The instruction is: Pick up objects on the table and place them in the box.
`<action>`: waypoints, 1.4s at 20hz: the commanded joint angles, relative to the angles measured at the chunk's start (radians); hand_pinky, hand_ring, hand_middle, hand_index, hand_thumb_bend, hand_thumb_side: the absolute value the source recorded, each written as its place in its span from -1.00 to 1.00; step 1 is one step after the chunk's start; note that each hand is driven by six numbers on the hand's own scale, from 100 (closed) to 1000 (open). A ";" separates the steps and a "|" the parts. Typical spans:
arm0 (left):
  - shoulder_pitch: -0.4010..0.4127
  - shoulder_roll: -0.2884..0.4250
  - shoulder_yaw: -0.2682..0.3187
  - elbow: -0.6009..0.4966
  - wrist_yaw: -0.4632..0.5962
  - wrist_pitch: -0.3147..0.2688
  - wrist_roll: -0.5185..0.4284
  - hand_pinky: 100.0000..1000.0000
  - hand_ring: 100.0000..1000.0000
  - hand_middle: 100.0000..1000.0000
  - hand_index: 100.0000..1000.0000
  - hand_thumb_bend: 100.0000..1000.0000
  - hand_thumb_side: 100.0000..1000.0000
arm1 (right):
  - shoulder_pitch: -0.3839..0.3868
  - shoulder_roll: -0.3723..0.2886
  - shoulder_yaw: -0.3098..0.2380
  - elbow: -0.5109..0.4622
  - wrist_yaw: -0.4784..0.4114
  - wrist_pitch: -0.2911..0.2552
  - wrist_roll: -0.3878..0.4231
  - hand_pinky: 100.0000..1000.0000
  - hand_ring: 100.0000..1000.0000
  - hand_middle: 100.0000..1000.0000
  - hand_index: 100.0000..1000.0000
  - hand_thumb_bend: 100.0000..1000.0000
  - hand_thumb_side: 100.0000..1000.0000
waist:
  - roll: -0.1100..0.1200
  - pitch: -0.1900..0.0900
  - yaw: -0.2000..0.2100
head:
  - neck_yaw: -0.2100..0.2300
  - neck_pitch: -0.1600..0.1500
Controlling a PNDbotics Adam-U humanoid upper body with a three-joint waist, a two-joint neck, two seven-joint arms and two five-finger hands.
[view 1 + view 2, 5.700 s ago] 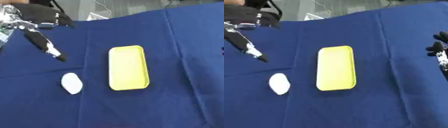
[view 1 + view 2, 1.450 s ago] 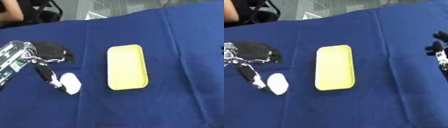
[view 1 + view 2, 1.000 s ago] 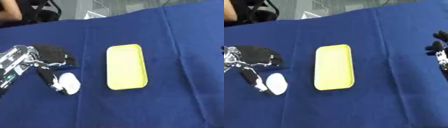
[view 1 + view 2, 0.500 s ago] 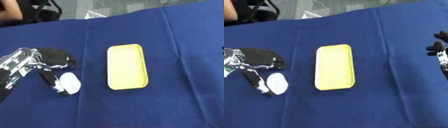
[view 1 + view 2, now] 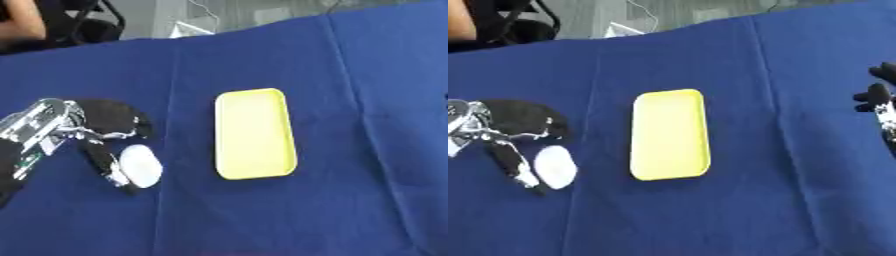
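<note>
Left hand (image 5: 83, 137) came down beside white oval thing (image 5: 141, 166); fingers (image 5: 103, 162) spread, likely touching its left side, long axis pointing away.

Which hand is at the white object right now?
The left hand, at the view's left: its fingers lie alongside the white oval object. The right hand sits idle at the right edge.

Two head-mounted stereo eyes, angled down at blue table (image 5: 350, 75), sharing yellow tray (image 5: 254, 132) centrally
</note>
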 commanded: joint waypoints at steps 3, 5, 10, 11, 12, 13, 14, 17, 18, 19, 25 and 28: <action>0.011 0.042 0.004 0.012 0.128 -0.133 -0.197 0.81 0.82 0.56 0.76 0.57 1.00 | -0.010 -0.024 -0.009 -0.015 -0.001 -0.002 0.001 0.27 0.32 0.75 0.92 -0.48 0.53 | -0.004 -0.015 0.001 | -0.003 -0.003; 0.012 0.042 0.005 0.007 0.163 -0.117 -0.207 0.81 0.81 0.56 0.76 0.54 1.00 | -0.010 -0.024 -0.009 -0.015 0.000 -0.002 0.001 0.27 0.32 0.75 0.92 -0.48 0.53 | -0.004 -0.015 0.001 | -0.003 -0.004; 0.012 0.040 0.005 -0.003 0.202 -0.097 -0.224 0.81 0.80 0.54 0.75 0.51 1.00 | -0.010 -0.023 -0.009 -0.015 0.000 -0.002 0.000 0.27 0.32 0.75 0.92 -0.48 0.53 | -0.004 -0.014 0.000 | -0.003 -0.004; 0.012 0.040 0.006 -0.003 0.206 -0.095 -0.225 0.81 0.80 0.54 0.75 0.50 1.00 | -0.010 -0.023 -0.009 -0.015 0.000 -0.002 0.000 0.27 0.32 0.75 0.92 -0.48 0.53 | -0.004 -0.014 0.000 | -0.003 -0.004; 0.013 0.040 0.006 -0.004 0.209 -0.093 -0.226 0.81 0.80 0.54 0.74 0.50 1.00 | -0.010 -0.023 -0.009 -0.016 0.000 -0.002 0.000 0.27 0.32 0.75 0.92 -0.48 0.53 | -0.004 -0.014 0.000 | -0.003 -0.004; 0.013 0.040 0.006 -0.004 0.212 -0.092 -0.227 0.81 0.79 0.54 0.74 0.50 1.00 | -0.010 -0.023 -0.009 -0.016 0.000 -0.002 0.001 0.27 0.32 0.75 0.92 -0.48 0.53 | -0.004 -0.014 0.000 | -0.003 -0.004; 0.013 0.040 0.006 -0.005 0.214 -0.092 -0.228 0.81 0.79 0.54 0.74 0.50 1.00 | -0.010 -0.023 -0.009 -0.016 0.000 -0.002 0.001 0.27 0.32 0.75 0.92 -0.48 0.53 | -0.004 -0.014 0.000 | -0.002 -0.004; 0.012 0.039 0.004 -0.008 0.218 -0.093 -0.229 0.81 0.80 0.56 0.76 0.51 1.00 | -0.010 -0.023 -0.009 -0.016 -0.001 -0.002 0.001 0.27 0.32 0.75 0.92 -0.48 0.53 | -0.005 -0.014 0.000 | -0.001 -0.004; 0.011 0.039 0.003 -0.010 0.218 -0.094 -0.229 0.81 0.80 0.56 0.76 0.51 1.00 | -0.010 -0.023 -0.009 -0.015 -0.001 -0.002 0.001 0.27 0.32 0.75 0.92 -0.48 0.53 | -0.005 -0.014 0.000 | -0.001 -0.004; 0.009 0.039 0.003 -0.014 0.217 -0.096 -0.228 0.81 0.80 0.58 0.77 0.52 1.00 | -0.010 -0.023 -0.009 -0.015 -0.001 -0.002 0.001 0.27 0.32 0.75 0.92 -0.48 0.53 | -0.005 -0.014 0.000 | -0.001 -0.004; 0.016 0.045 0.011 -0.058 0.193 -0.122 -0.161 0.79 0.81 0.61 0.79 0.44 0.92 | -0.010 -0.023 -0.009 -0.015 -0.001 -0.001 0.002 0.27 0.32 0.75 0.92 -0.48 0.53 | -0.005 -0.014 0.001 | -0.002 -0.004; 0.027 0.049 0.014 -0.071 0.186 -0.131 -0.084 0.79 0.79 0.58 0.78 0.40 0.83 | -0.010 -0.023 -0.009 -0.015 -0.001 -0.001 0.002 0.27 0.32 0.75 0.92 -0.48 0.53 | -0.005 -0.014 0.002 | -0.003 -0.003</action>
